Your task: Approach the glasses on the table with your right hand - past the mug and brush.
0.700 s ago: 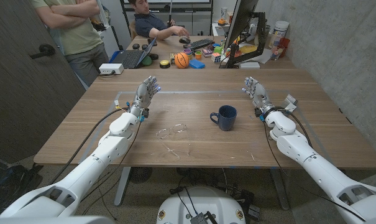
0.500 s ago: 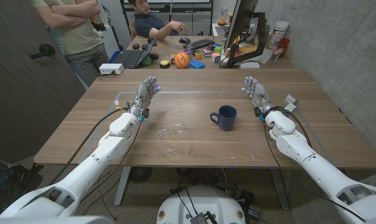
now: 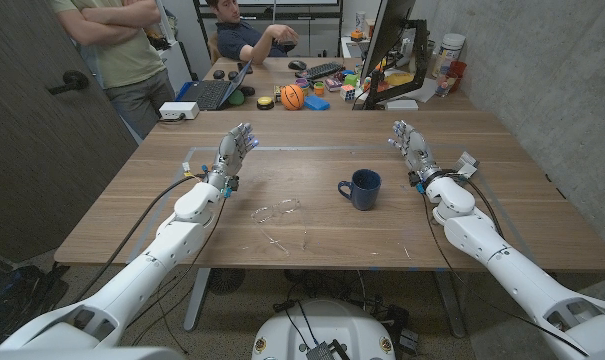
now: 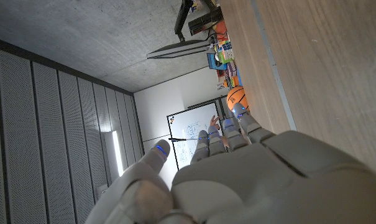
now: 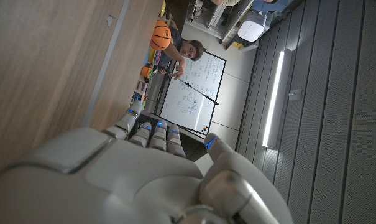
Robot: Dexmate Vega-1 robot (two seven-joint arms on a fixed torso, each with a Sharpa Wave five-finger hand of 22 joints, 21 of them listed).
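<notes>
Clear glasses (image 3: 276, 210) lie mid-table, left of blue mug (image 3: 361, 188), well apart from right hand (image 3: 410, 148). Right hand released, fingers apart, empty; left hand (image 3: 236, 150) likewise. Judged light, thin, fragile, slippery: pinch frame bridge or temple gently.

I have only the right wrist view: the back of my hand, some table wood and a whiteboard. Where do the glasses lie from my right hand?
Observer: In the head view the glasses lie on the table to the left of the right hand and nearer the robot.
Operator: Is something standing between them?
Observer: Yes, a dark blue mug stands between them, with its handle toward the glasses.
Operator: And the brush, and my other hand?
Observer: I cannot make out a brush. The left hand is raised with its fingers apart, farther from the robot than the glasses, and it holds nothing.
</notes>
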